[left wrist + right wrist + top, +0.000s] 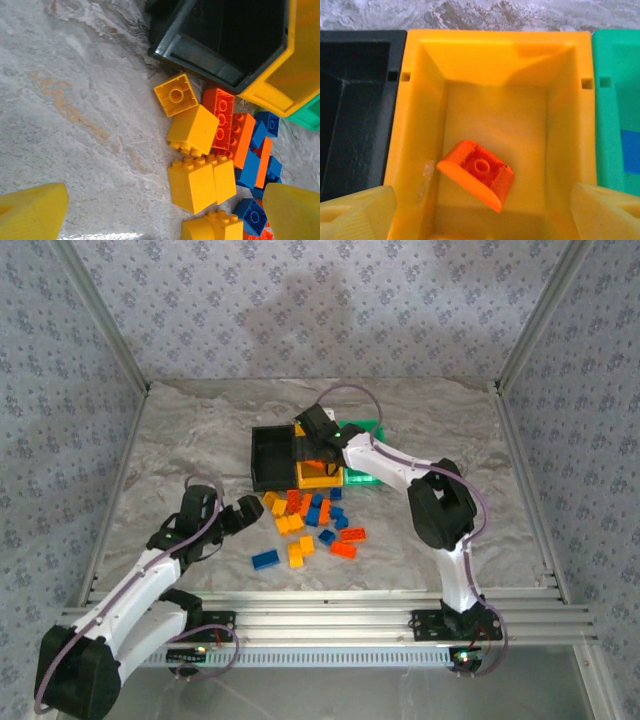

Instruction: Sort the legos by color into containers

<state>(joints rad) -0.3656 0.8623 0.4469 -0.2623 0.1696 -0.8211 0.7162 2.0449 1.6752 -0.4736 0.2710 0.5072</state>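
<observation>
Right arm reaches forward from its base, elbow bent up, wrist pitched down over the row of containers; right gripper [322,445] hangs above the yellow-orange bin [320,478]. In the right wrist view its yellow fingertips [357,212] stand wide apart at the lower corners, claw spread, nothing gripped. A red-orange brick [477,172] lies tilted, underside up, inside the yellow-orange bin, near its left wall. Black bin [355,100] joins it on the left, green bin [615,100] on the right; a blue piece [631,150] shows in the green bin at the frame edge. Left arm lies low, stretched diagonally toward the table centre; left gripper [245,512] sits just left of the loose legos [310,525], pointing down at them. In the left wrist view its fingertips [30,210] are fully spread, holding nothing, with yellow bricks [192,131], red-orange and blue ones on the table below, close to the black bin's corner. The pile sits just in front of the bins on the marble-pattern table [200,440]. Patterned walls [300,300] and an aluminium frame [330,605] surround the workspace.
</observation>
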